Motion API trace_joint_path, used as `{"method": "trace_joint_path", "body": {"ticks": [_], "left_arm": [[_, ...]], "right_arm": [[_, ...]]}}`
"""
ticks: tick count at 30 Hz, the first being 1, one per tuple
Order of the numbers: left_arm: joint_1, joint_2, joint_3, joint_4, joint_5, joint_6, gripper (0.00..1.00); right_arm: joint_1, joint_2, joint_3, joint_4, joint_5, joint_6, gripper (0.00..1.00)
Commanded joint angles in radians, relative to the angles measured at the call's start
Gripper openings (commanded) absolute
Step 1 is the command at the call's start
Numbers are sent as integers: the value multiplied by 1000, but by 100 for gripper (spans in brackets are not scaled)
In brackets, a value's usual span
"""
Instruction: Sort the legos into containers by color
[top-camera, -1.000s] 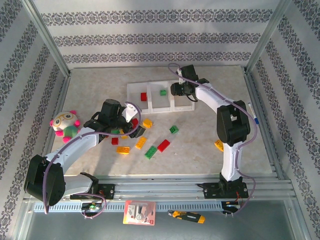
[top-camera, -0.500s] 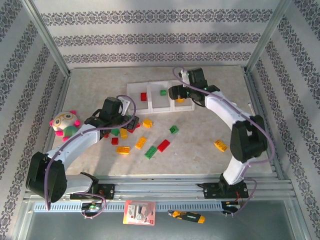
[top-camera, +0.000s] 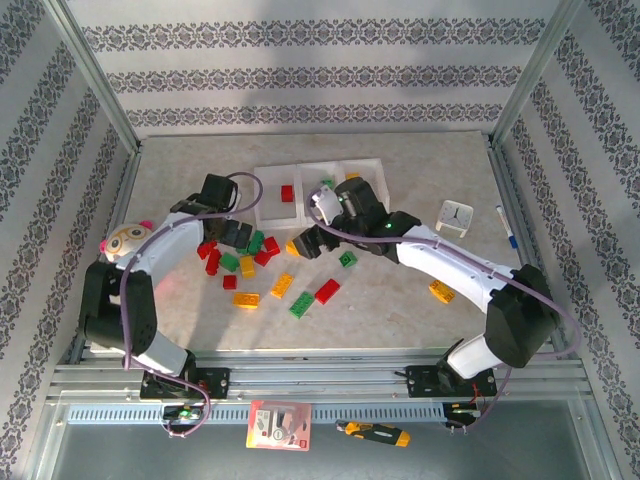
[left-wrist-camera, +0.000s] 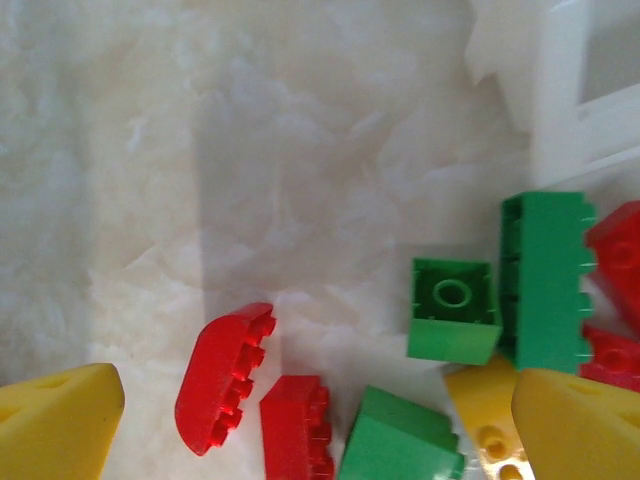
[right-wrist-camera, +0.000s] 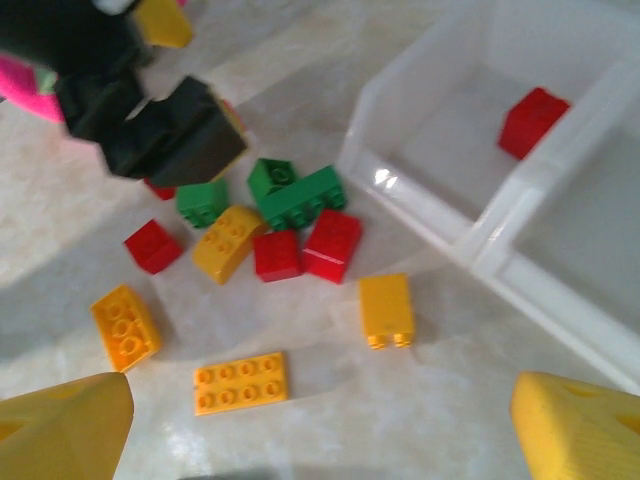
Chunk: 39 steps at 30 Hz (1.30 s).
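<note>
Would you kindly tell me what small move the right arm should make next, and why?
I would probably lower the right end effector towards the small yellow brick and close on it. It stands open with nothing in it, that brick lies just ahead of it, apart from the pile, and the containers are close beside it.

— Where can I get through?
— I've bare table (top-camera: 190, 170) left of the bins (top-camera: 268, 172) and behind them. My right arm (top-camera: 430, 255) lies across the right bin's front, and the left gripper (top-camera: 238, 238) hangs over the bricks (top-camera: 228, 262). A clock (top-camera: 455, 215) stands far right.
</note>
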Motion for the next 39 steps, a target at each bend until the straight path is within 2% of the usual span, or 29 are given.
{"method": "trace_joint_path", "body": {"ticks": [1, 6, 9, 18, 24, 33, 39], "left_arm": [[50, 51, 50, -126, -14, 84, 97], [129, 125, 90, -138, 39, 110, 89], [156, 168, 100, -129, 29, 138, 80], [166, 299, 146, -131, -11, 146, 50], [166, 308, 143, -134, -20, 129, 29], [161, 190, 189, -159, -38, 82, 25], [116, 102, 259, -140, 67, -77, 22]], "right_arm": [[29, -13, -9, 11, -13, 20, 97], [36, -3, -4, 7, -4, 23, 97], [34, 0, -3, -11, -5, 4, 97], [34, -8, -19, -30, 8, -3, 98], [34, -12, -26, -30, 15, 3, 98], [22, -38, -18, -23, 12, 16, 98], [-17, -71, -58, 45, 11, 72, 98]]}}
